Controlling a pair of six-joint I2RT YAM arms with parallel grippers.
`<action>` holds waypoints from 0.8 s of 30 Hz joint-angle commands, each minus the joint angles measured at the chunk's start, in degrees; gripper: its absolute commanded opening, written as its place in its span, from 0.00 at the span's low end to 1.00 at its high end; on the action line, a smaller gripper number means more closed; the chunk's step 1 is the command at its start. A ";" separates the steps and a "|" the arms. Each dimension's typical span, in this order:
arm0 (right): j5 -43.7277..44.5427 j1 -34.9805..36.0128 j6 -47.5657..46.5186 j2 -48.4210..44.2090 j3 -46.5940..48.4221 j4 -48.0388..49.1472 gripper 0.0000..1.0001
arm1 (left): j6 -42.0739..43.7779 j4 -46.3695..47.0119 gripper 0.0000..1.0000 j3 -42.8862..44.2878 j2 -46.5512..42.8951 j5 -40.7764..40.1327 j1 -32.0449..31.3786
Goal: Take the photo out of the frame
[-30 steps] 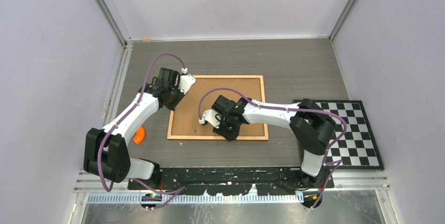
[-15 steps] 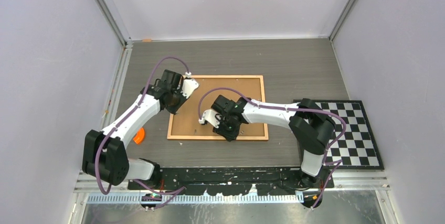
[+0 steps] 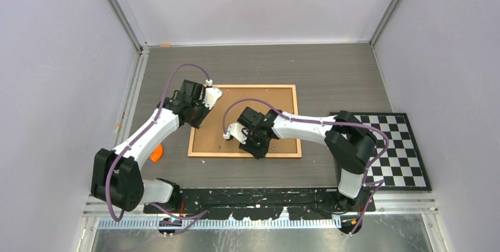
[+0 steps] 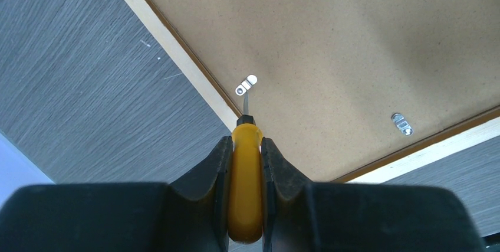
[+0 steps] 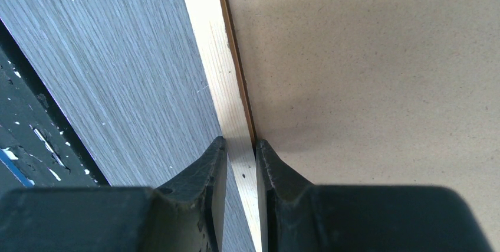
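The frame (image 3: pixel 247 87) lies face down on the table, its brown backing board (image 3: pixel 265 113) up. The photo is hidden beneath the board. My left gripper (image 3: pixel 199 123) hangs over the frame's left edge, shut on a yellow-handled screwdriver (image 4: pixel 246 181). In the left wrist view the blade's tip rests at a small metal clip (image 4: pixel 246 85) by the border, and a second clip (image 4: pixel 402 124) sits further along. My right gripper (image 3: pixel 257 153) is at the near edge, its jaws closed across the pale wooden border (image 5: pixel 212 45), one finger on each side.
A black-and-white checkered mat (image 3: pixel 395 151) lies at the right, partly under the right arm. A small orange object (image 3: pixel 155 153) sits on the table left of the frame, beside the left arm. Walls enclose the table on three sides.
My left wrist has shifted slightly right and toward the frame's left edge, carrying the screwdriver. The right arm and the frame have not moved.
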 commanded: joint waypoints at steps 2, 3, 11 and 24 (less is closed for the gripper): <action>-1.79 0.56 2.54 2.55 0.00 2.30 0.01 | -2.80 3.88 0.00 -2.49 -0.06 4.99 -0.36; -1.79 0.59 2.44 2.50 0.00 2.34 0.01 | -2.82 4.11 0.00 -2.47 -0.24 4.80 -0.36; -1.83 0.19 2.00 0.98 0.02 1.75 0.01 | -3.23 3.20 0.00 -0.59 -1.49 5.76 0.86; 6.08 -6.05 -6.41 -7.88 -2.62 -2.29 0.19 | -5.16 1.01 0.00 2.33 -3.19 10.32 5.00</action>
